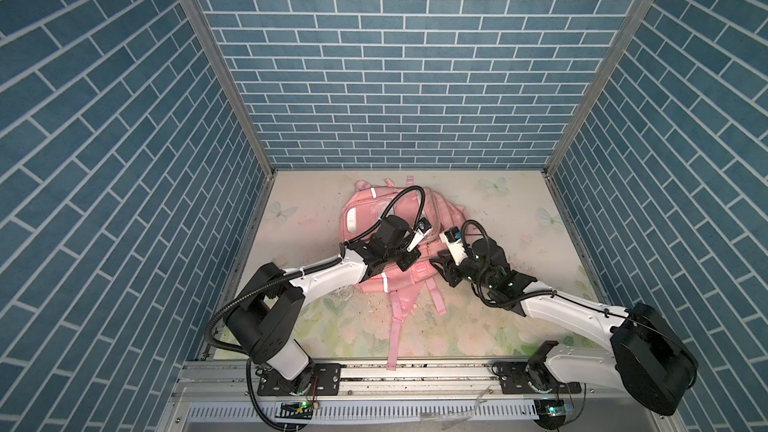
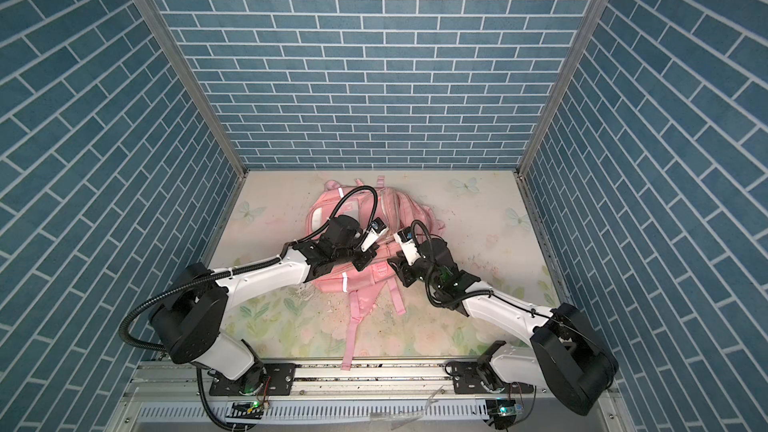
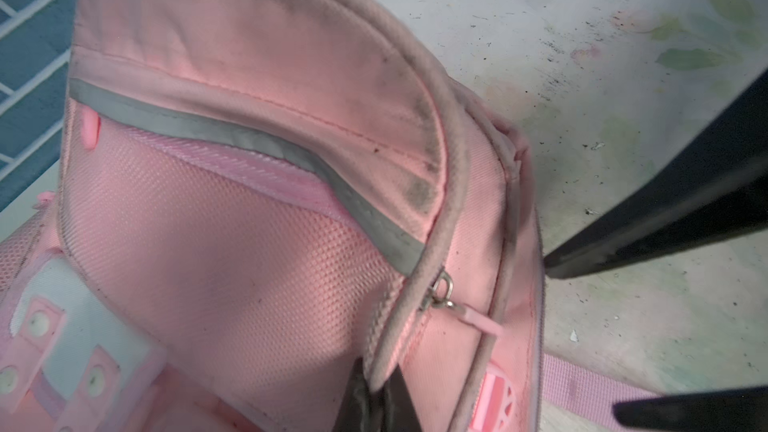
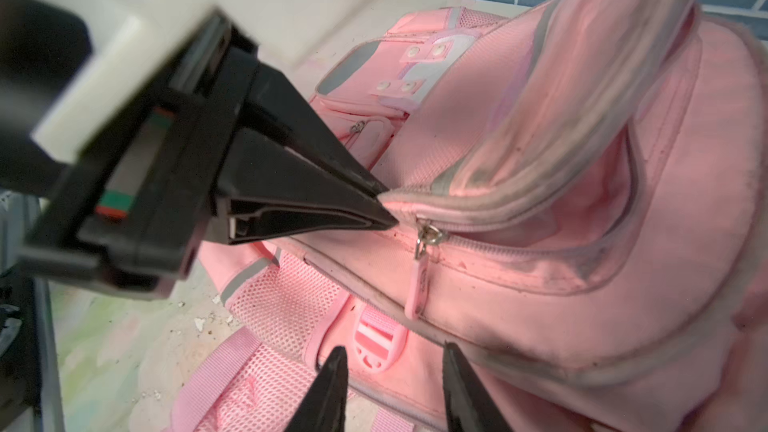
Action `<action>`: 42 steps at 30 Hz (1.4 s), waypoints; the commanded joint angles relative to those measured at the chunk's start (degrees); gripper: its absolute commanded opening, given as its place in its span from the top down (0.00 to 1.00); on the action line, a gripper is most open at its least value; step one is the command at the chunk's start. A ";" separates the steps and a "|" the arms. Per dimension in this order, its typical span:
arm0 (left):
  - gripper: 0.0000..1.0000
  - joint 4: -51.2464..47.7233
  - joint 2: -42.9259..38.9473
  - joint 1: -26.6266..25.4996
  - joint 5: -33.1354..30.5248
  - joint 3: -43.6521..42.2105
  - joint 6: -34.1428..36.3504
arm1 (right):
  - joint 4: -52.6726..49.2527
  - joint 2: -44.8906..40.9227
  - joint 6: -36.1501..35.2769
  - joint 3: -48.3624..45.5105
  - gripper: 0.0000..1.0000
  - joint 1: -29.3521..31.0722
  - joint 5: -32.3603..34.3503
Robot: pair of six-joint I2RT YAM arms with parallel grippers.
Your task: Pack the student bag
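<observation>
student bag point(image 1: 436, 206) lies on the floral counter point(image 1: 503, 222), centre-back, pocket side up, between both arms. In both top views its straps trail toward the front edge; one long strap point(image 1: 396, 326) reaches the front rail.

left tool point(image 4: 384, 211): jaws pinched narrow, clamped on the grey-soiled piped edge point(image 3: 446, 184) of a front pocket opening, just beside the zipper slider. The fabric at the clamp is pulled up, so the pocket flap stands above the rest of the bag.

zipper pull point(image 4: 420, 280): pink tab hanging from a metal slider, sitting at the clamped end of the zip, free of both tools.

right tool point(image 4: 394, 347): jaws apart at a moderate gap, nothing between them. It hovers just beside the bag's near side, over the pink plastic buckle point(image 4: 376, 336), tips pointing toward the zipper pull. Can't tell if a tip touches fabric.

A grey reflective strip point(image 3: 249, 139) runs under the raised flap. Counter surface is scuffed and speckled with debris near the bag.
</observation>
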 commanded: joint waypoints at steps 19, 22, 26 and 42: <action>1.00 2.31 -2.56 -0.66 2.93 1.25 -3.77 | 13.28 10.11 -4.31 2.76 0.69 2.98 8.81; 1.00 1.88 -2.56 -0.67 2.80 1.12 -3.95 | 13.57 10.56 -3.81 3.25 0.76 2.98 9.62; 1.00 1.19 -3.08 -0.60 1.81 0.43 -3.52 | 11.33 10.06 -3.46 3.24 0.86 2.98 11.88; 1.00 -9.63 -11.87 5.99 7.23 -5.61 9.20 | -2.74 1.95 -3.99 4.53 1.00 -8.75 8.31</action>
